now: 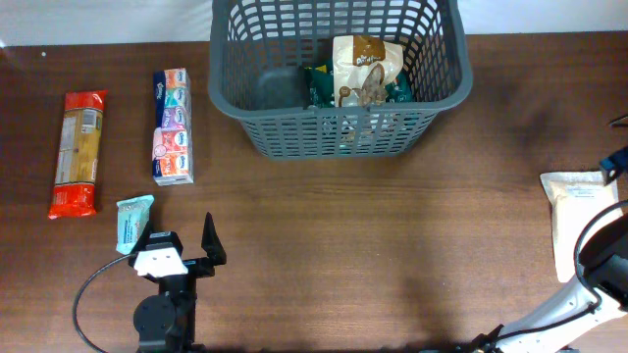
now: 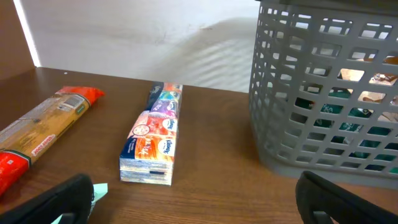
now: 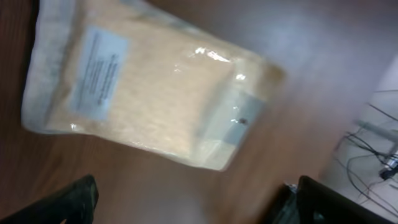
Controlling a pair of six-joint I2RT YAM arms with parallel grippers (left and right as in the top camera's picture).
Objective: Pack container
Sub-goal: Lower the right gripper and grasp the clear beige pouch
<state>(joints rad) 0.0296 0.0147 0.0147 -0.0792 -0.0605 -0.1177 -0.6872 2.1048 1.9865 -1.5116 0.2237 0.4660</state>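
The container (image 1: 294,137), a dark grey slotted basket, stands at the back centre and holds a brown-and-white snack bag (image 1: 365,69) and a green packet (image 1: 322,86). In the left wrist view the container (image 2: 323,93) rises at the right. My left gripper (image 1: 174,240) is raised at the front left, open and empty (image 2: 196,202), with a small teal packet (image 1: 134,221) by its left finger. My right gripper (image 3: 199,199) is open over bare wood, just short of a pale clear pouch (image 3: 149,93). The pouch (image 1: 579,221) lies at the right edge.
A long red packet (image 1: 78,152) lies at the far left. A multicoloured tissue pack (image 1: 173,126) lies beside it, left of the basket. Both show ahead in the left wrist view, the red packet (image 2: 43,127) and the tissue pack (image 2: 154,134). The table's right edge is close to the pouch.
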